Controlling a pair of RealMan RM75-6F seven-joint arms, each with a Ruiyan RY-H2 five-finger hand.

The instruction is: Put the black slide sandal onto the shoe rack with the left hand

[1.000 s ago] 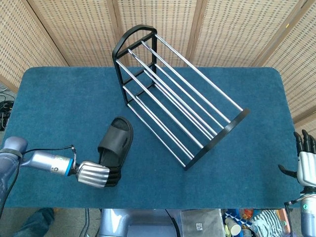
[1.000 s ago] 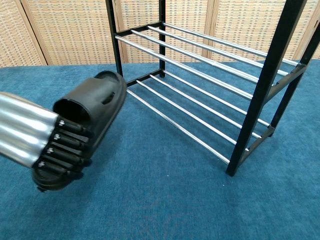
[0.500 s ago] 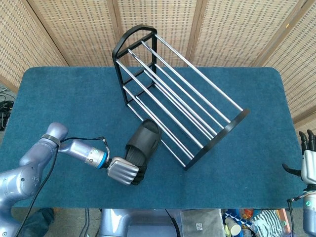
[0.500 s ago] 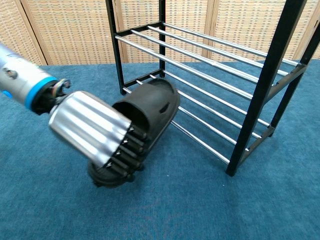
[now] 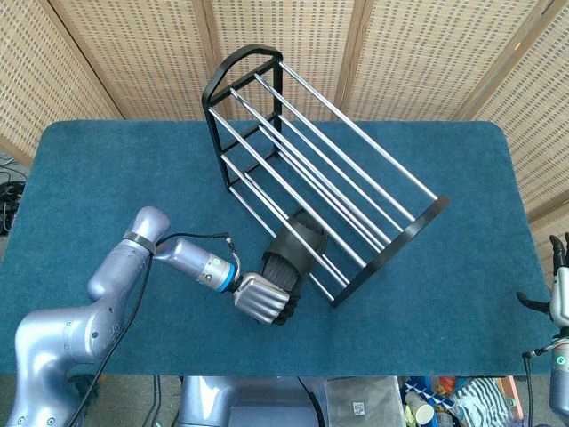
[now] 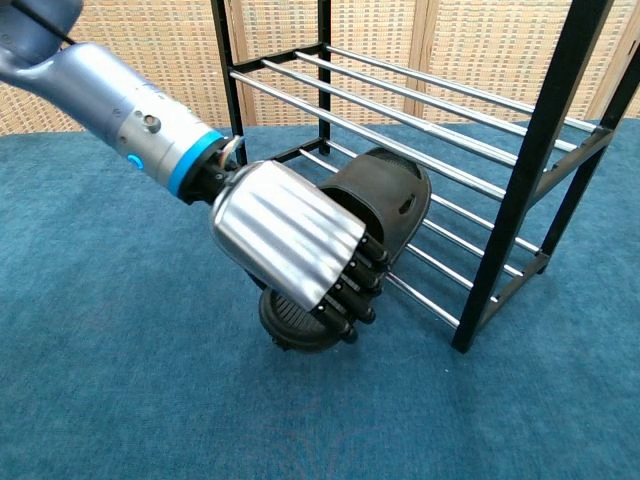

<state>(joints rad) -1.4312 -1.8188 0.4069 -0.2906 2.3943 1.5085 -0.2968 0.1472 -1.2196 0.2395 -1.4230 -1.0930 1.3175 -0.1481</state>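
Observation:
The black slide sandal [image 5: 297,246] [image 6: 388,200] is tilted, its toe end lying over the bottom rails of the black shoe rack [image 5: 331,165] [image 6: 545,120] and its heel end hanging off in front. My left hand [image 5: 263,298] [image 6: 290,237] grips the heel end from the near side, fingers curled around the sole. The rack stands in the middle of the blue table, with chrome rails on two levels. My right hand [image 5: 559,298] shows only at the head view's right edge, off the table, its fingers pointing up with nothing in them.
The blue cloth table [image 5: 107,178] reaches to the front edge just behind my left hand. Woven screens [image 5: 133,53] stand behind the table. The rack's near black end post [image 6: 520,190] rises right of the sandal.
My left hand has carried the sandal rightward across the table, from the left front up to the rack, and its toe now lies on the bottom rails. The right hand has moved a little to the right.

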